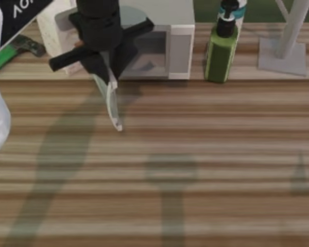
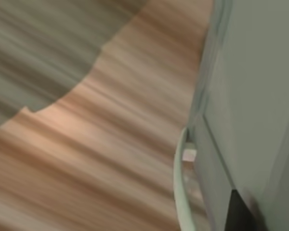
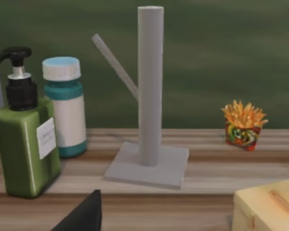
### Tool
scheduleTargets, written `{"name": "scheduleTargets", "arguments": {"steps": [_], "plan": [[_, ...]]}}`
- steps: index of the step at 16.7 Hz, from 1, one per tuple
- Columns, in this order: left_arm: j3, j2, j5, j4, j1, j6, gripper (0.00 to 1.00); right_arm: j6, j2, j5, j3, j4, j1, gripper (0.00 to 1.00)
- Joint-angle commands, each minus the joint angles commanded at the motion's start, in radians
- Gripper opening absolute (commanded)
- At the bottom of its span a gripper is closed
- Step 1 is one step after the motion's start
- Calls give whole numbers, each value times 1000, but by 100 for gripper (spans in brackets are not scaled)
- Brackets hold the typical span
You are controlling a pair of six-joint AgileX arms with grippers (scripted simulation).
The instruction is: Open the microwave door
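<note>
Most of the swing looks done: the microwave door (image 1: 112,100) stands out from the microwave (image 1: 167,46) at close to a right angle, its free edge with the white handle (image 2: 179,187) pointing toward the near side of the table (image 1: 206,170), and the dark cavity shows open behind it. The microwave itself sits at the far edge, left of centre in the top view. What's left, by my reading, is at most a little more swing and then letting go and backing off.

Left gripper (image 1: 104,64) is right over the door's handle end, dark body hiding its fingers, so I cannot tell whether it is clamped or loose. Its wrist view shows the door panel and handle very close.

Just right of the microwave stands a green pump bottle (image 1: 221,51), then a grey stand (image 1: 283,54). Right arm is parked off to the right, unseen from above.
</note>
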Motion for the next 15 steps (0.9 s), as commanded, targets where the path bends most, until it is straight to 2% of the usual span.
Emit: {"name": "scheduleTargets", "arguments": {"steps": [15], "plan": [[-42,-21,0,16,7,9,0,0,0,0,0,0,0,100]]}}
